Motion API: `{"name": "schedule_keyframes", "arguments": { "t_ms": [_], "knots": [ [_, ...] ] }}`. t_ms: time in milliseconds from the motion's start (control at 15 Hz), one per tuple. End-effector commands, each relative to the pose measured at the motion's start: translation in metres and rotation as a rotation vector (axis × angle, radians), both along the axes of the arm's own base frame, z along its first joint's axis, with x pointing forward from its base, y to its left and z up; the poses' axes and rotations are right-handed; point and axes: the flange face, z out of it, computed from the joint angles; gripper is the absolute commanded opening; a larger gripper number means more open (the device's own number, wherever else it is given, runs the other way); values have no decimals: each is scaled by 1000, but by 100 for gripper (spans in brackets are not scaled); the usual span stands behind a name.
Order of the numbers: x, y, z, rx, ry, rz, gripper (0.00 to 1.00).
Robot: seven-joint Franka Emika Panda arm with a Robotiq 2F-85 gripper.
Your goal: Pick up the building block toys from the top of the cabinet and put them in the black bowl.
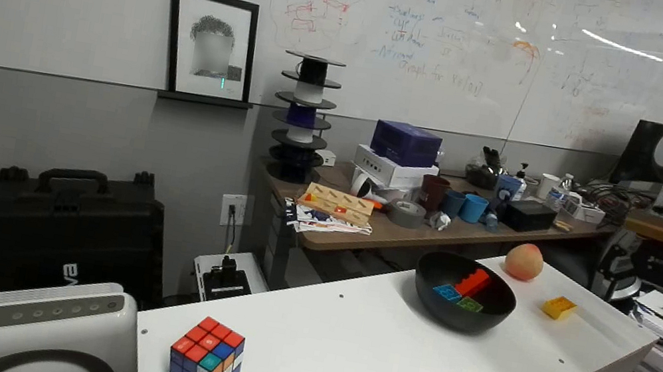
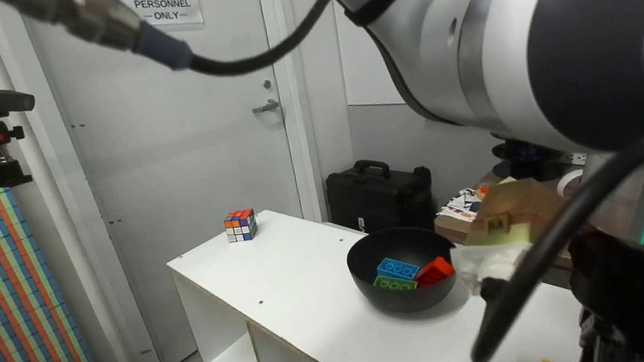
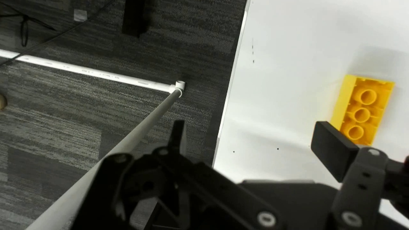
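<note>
– Where is the gripper (image 1: 644, 309) hanging?

– In an exterior view, it is hovering by the end of the white cabinet (image 1: 344, 350). The yellow building block (image 1: 558, 307) is lying on the cabinet top, near the gripper but apart.

– What is sitting farther off?

– Past that block from the gripper, the black bowl (image 1: 460, 322) is standing upright, holding a red block (image 1: 473, 282), a blue block (image 1: 447, 292) and a green block (image 1: 470, 304). A peach-coloured ball (image 1: 524, 261) is resting near the bowl, and the Rubik's cube (image 1: 206, 360) is sitting farthest from the gripper.

– And from elsewhere?

– In an exterior view, the Panda arm (image 2: 501, 52) and a black cable (image 2: 563, 254) are looming in front, leaving me unable to tell whether the gripper is holding anything. The bowl is showing the three blocks inside, and a corner of the yellow one is peeking in at the bottom edge, beside the gripper's dark parts.

– What is the wrist view giving?

– The fingers (image 3: 334, 151) are standing wide apart. The yellow block is lying underside up, just past one fingertip and outside the gap; that finger is covering its near corner. Behind the other finger, gray carpet (image 3: 48, 127) is showing, beyond the cabinet's edge.
</note>
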Motion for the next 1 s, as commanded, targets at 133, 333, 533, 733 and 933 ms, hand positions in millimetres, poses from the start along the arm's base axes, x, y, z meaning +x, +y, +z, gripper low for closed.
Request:
{"name": "schedule_keyframes", "arguments": {
  "t_ms": [133,333,533,733,933],
  "knots": [
    [36,12,-19,-139,-157,79,100],
    [50,29,-12,-173,-241,115,100],
    [57,39,-13,-172,-274,137,100],
    [55,42,-22,-155,-265,142,100],
    [56,37,-30,-147,-272,116,100]
  ]
}}
